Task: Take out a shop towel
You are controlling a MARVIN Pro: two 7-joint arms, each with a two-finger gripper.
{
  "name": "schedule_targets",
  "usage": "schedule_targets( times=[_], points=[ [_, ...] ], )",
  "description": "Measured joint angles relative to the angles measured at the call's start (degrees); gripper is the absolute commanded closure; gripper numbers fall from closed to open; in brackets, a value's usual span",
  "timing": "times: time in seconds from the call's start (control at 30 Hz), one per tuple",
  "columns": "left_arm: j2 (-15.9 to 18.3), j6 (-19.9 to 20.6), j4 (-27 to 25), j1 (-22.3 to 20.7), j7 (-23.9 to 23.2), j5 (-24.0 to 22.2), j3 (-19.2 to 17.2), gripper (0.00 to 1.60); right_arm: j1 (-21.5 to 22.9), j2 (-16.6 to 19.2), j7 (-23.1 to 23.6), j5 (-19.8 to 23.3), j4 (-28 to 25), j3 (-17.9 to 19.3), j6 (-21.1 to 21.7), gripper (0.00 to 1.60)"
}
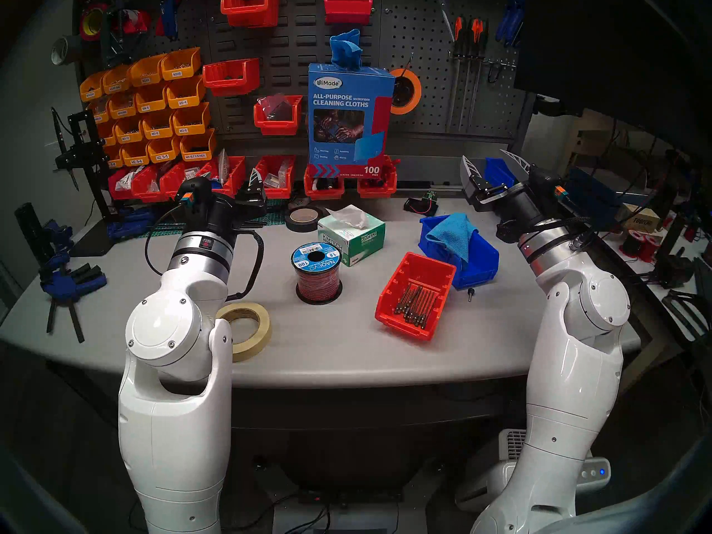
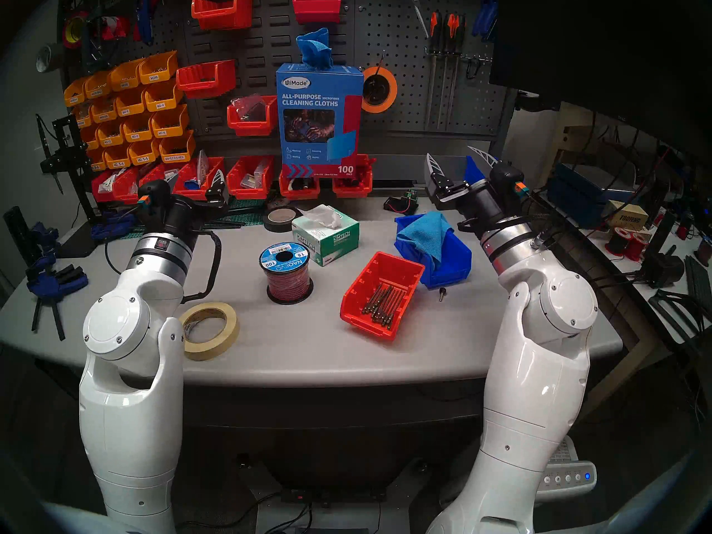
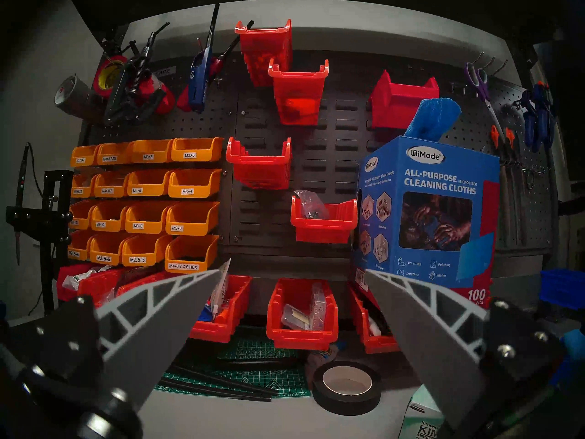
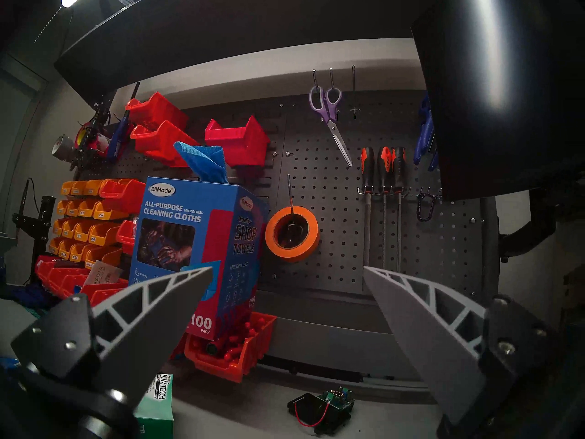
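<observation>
A bright-blue shop towel (image 1: 346,47) (image 2: 314,45) (image 3: 433,118) (image 4: 205,162) sticks up out of the top of the tall blue cleaning-cloth box (image 1: 350,113) (image 4: 190,238), which stands on red bins at the back. Another blue cloth (image 1: 452,230) (image 2: 424,232) hangs over the rim of a blue bin (image 1: 477,263). My left gripper (image 1: 246,182) (image 3: 291,270) is open and empty, low and to the left of the box. My right gripper (image 1: 491,161) (image 4: 288,267) is open and empty, to the right of the box and below its top.
On the table stand a green tissue box (image 1: 352,234), a red wire spool (image 1: 318,271), a red bin of metal bits (image 1: 416,294), a tan tape roll (image 1: 244,331) and a black tape roll (image 1: 304,217). Bins and tools hang on the pegboard (image 1: 424,40) behind.
</observation>
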Motion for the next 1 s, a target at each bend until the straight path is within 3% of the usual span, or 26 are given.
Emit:
schedule_targets(
  times=[0.3, 0.47, 0.67, 1.0],
  points=[
    [0.0, -6.5, -0.1, 1.9, 1.4, -1.8, 2.2, 0.00, -7.0, 1.3, -9.5, 2.3, -1.7, -5.6, -3.3, 0.00],
    [0.0, -7.9, -0.1, 2.6, 1.6, -3.0, 2.5, 0.00, -9.5, 1.5, -14.3, 2.8, -2.1, -7.9, -5.4, 0.00],
    [0.3, -8.0, -0.2, 3.0, 0.1, -4.6, 3.1, 0.00, -10.8, 1.8, -20.2, 2.9, -2.1, -10.5, -7.3, 0.00],
    [1.0, -5.2, -0.8, 3.3, -1.2, -6.2, 4.0, 0.00, -10.3, 2.1, -23.2, 1.0, -1.6, -12.4, -8.7, 0.00]
  ],
)
